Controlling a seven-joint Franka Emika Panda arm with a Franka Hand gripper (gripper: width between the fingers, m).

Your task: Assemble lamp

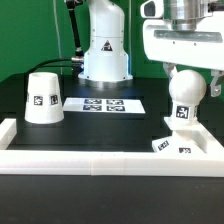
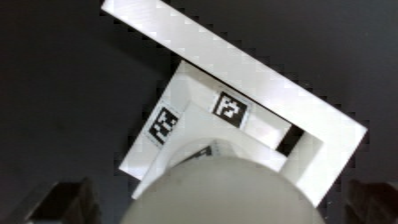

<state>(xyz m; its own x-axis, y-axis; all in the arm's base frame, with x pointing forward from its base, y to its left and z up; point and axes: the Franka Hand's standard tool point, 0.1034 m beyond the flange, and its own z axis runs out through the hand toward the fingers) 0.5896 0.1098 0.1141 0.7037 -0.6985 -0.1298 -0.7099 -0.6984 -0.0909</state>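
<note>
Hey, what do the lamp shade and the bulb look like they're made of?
The shade is probably rigid plastic with a matte white finish: its cone shows even colour and soft shading, no glints. The bulb looks like the same matte white plastic: opaque, not glass, with no reflections in either view. Their black-and-white square tags seem to be printed paper stickers.

Upper centre of the exterior view: the Franka arm's glossy white, rounded base column [image 1: 103, 55] bears a dark triangle sticker [image 1: 103, 47], with a black cable [image 1: 75, 45] running down its left side. Upper right: a grey metal wrist fitting [image 1: 185, 10] tops the boxy white end effector [image 1: 186, 76]. Its dark fingers [image 2: 68, 200] blur into the wrist view's lower corners.
</note>
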